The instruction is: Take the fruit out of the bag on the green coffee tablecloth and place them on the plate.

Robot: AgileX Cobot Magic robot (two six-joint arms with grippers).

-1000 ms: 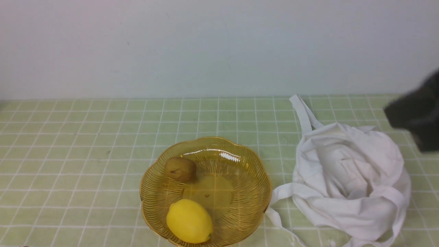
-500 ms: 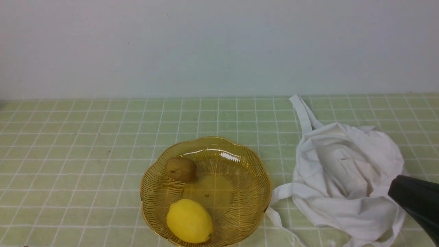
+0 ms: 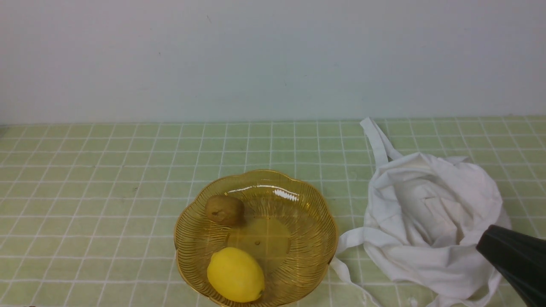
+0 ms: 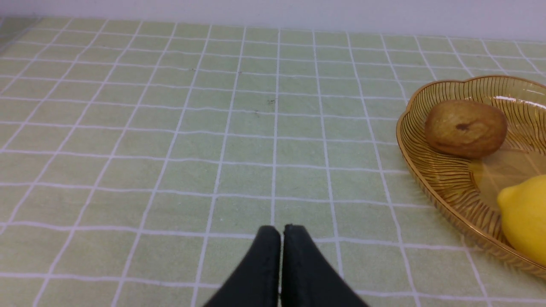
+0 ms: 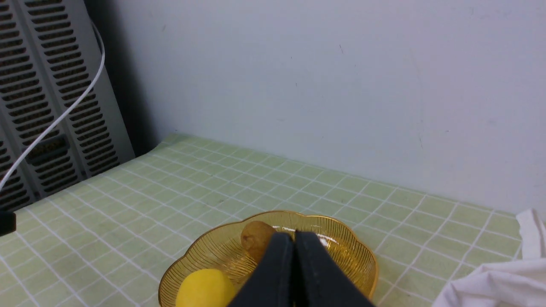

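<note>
The brown fuzzy fruit (image 3: 224, 209) lies in the amber glass plate (image 3: 315, 213) next to a yellow lemon (image 3: 235, 275). The plate stands on the green checked tablecloth (image 3: 106, 192). The white cloth bag (image 3: 431, 226) lies crumpled to the plate's right. My right gripper (image 3: 486, 245) shows at the lower right edge, in front of the bag; in the right wrist view it (image 5: 294, 235) is shut and empty. My left gripper (image 4: 281, 229) is shut and empty over bare cloth left of the plate (image 4: 426, 166). The fruit (image 4: 465, 128) shows there too.
A pale wall (image 3: 273, 59) runs along the cloth's far edge. A grey vented panel (image 5: 38, 98) with a white cable stands beyond the cloth's left end. The bag's straps (image 3: 375, 140) trail toward the wall and toward the plate.
My right arm dropped from high at the right edge to low at the lower right corner, then crept slightly left. The fruit, lemon, plate and bag have not moved.
</note>
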